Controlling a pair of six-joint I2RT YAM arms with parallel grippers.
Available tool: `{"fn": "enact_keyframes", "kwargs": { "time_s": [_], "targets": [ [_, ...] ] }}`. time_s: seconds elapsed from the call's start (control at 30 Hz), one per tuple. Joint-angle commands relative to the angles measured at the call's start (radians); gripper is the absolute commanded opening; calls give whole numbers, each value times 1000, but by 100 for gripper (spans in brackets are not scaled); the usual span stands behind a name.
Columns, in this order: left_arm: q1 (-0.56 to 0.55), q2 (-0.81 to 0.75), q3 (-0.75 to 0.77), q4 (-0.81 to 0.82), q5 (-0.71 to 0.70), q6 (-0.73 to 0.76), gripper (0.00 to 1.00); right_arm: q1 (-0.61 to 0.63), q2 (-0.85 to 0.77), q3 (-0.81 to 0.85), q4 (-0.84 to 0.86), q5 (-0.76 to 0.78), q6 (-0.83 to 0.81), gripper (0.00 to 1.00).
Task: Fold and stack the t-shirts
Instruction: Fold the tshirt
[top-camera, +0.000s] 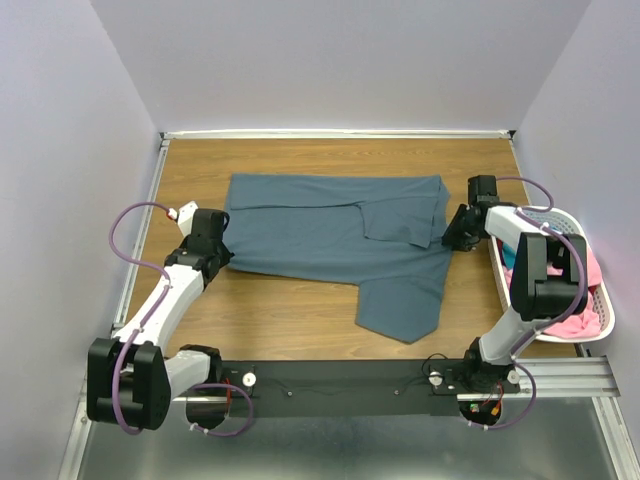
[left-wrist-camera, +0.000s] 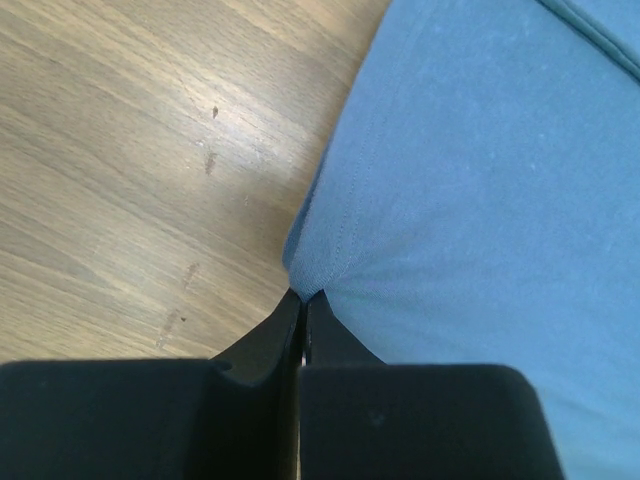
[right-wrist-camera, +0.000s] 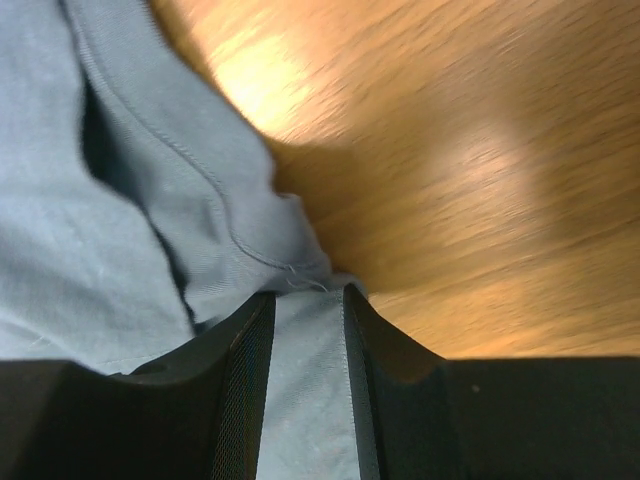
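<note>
The slate blue-grey t-shirt (top-camera: 330, 235) lies spread across the wooden table, with a flap folded over at its upper right and one part reaching toward the front edge. My left gripper (top-camera: 226, 258) is shut on the shirt's left edge; the left wrist view shows its jaws (left-wrist-camera: 302, 297) pinched on a hem corner of the cloth (left-wrist-camera: 480, 200). My right gripper (top-camera: 452, 236) is at the shirt's right edge, its jaws (right-wrist-camera: 305, 290) part open over the cloth (right-wrist-camera: 120, 230). The pink shirt (top-camera: 585, 290) and a bit of the teal shirt (top-camera: 508, 256) lie in the basket.
The white slotted basket (top-camera: 606, 322) stands at the table's right edge, right beside my right arm. Bare wood (top-camera: 270, 310) shows in front of the shirt. Walls close in the table on the left, back and right.
</note>
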Motion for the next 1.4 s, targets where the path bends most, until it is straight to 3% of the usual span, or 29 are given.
{"fn": "enact_keyframes", "kwargs": {
  "time_s": [0.0,0.5,1.37],
  "targets": [
    [-3,19,-4,-10,-46,-12,5,-20,22,17,-9,107,-21,41],
    [-3,39,-11,15,-16,4,5,-20,-288,-213,-178,-82,7,45],
    [-3,26,-11,18,-14,7,5,34,-290,-349,-123,-159,79,47]
  ]
}}
